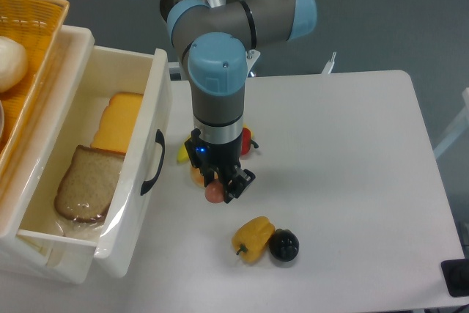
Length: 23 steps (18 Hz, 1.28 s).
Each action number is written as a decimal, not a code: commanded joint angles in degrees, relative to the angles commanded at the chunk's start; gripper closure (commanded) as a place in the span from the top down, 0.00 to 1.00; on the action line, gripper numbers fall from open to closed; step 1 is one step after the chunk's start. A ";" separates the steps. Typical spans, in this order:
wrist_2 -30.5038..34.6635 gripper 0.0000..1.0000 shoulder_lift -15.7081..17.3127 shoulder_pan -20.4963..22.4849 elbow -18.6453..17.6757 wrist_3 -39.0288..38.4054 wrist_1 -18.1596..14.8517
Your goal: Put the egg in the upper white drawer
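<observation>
The egg [213,193] is a small salmon-pink oval at the tips of my gripper [222,187], just right of the drawer front. The gripper points down and its dark fingers [238,181] are closed on the egg. The egg is lifted off the table. The upper white drawer [163,100] stands pulled open at the left, with its black curved handle [154,160] facing the gripper. Inside it lie a slice of bread [86,185] and a yellow cheese wedge [119,122].
A red toy pepper [248,141], a yellow piece [183,154] and an orange piece [196,175] lie partly hidden behind the gripper. A yellow pepper [253,238] and a black round fruit [283,245] lie in front. A yellow wicker basket [33,49] with a white ball [10,62] stands at the far left.
</observation>
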 joint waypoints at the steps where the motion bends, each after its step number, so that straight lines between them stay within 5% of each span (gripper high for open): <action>1: -0.61 0.23 0.00 0.00 0.44 -1.14 0.00; 13: -7.81 0.23 0.26 1.41 3.17 -3.87 -0.62; 23: -12.13 0.23 6.06 0.70 3.35 -4.13 -2.11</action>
